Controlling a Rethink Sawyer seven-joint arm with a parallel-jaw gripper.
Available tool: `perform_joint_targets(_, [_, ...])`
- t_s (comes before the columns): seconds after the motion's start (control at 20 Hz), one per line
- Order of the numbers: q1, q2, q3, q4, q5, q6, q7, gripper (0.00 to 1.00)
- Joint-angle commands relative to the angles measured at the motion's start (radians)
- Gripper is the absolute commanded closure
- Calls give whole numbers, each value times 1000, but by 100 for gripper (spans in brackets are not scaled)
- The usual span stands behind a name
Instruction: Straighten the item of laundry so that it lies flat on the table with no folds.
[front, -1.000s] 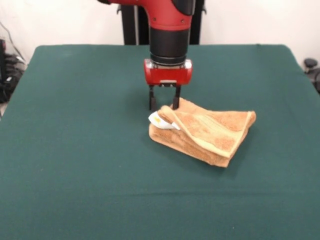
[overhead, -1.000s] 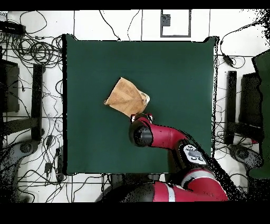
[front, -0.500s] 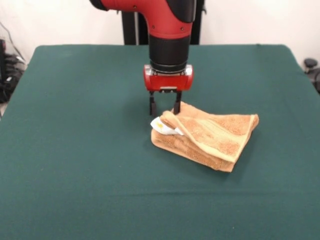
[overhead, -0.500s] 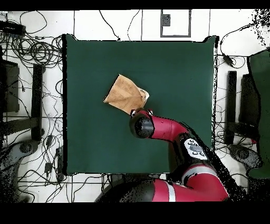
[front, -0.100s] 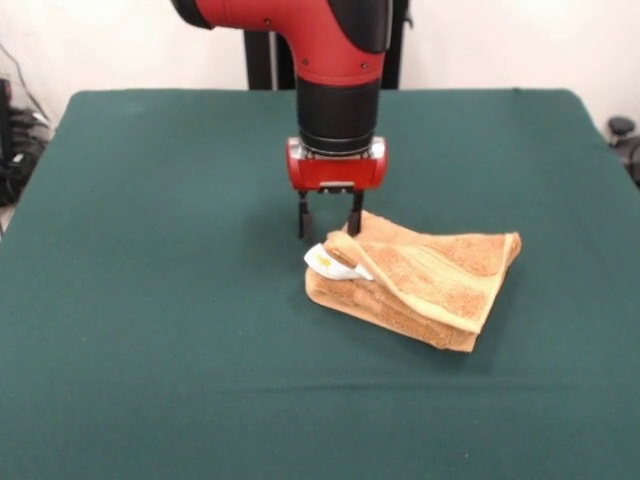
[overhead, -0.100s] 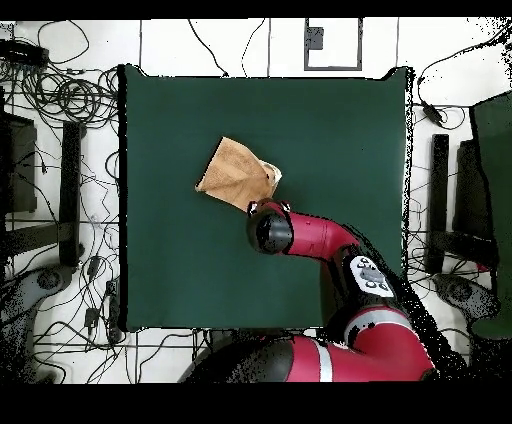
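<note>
The item of laundry (front, -0.100s: 420, 280) is an orange-tan towel folded into several layers, lying right of the table's (front, -0.100s: 150, 320) middle. Its white care tag (front, -0.100s: 330, 263) sticks out at the left corner. My gripper (front, -0.100s: 329, 232) stands upright just behind that corner, open. One finger (front, -0.100s: 355, 213) is against the towel's far edge and the other is over bare felt. From overhead, the folded towel (overhead, -0.100s: 238, 174) lies on the green table (overhead, -0.100s: 340, 130), and the arm's wrist (overhead, -0.100s: 270, 230) covers the gripper beside the towel's near corner.
Wide green felt surrounds the towel on every side. Overhead, cables (overhead, -0.100s: 60, 95) and black stands (overhead, -0.100s: 70, 190) ring the table on the floor. A black post (front, -0.100s: 260, 45) rises behind the table's far edge.
The gripper has moved toward the camera in the front view, and the folded towel has slid the same way and slightly right. The fingers keep the same spread.
</note>
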Motion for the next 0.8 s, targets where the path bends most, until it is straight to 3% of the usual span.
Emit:
perform_joint_targets(0.05, [36,60,123,-94,69,-84,196,0])
perform_joint_targets(0.45, [70,-17,100,-65,129,-7,240,0])
perform_joint_targets(0.8, [74,-37,101,-49,153,-13,226,0])
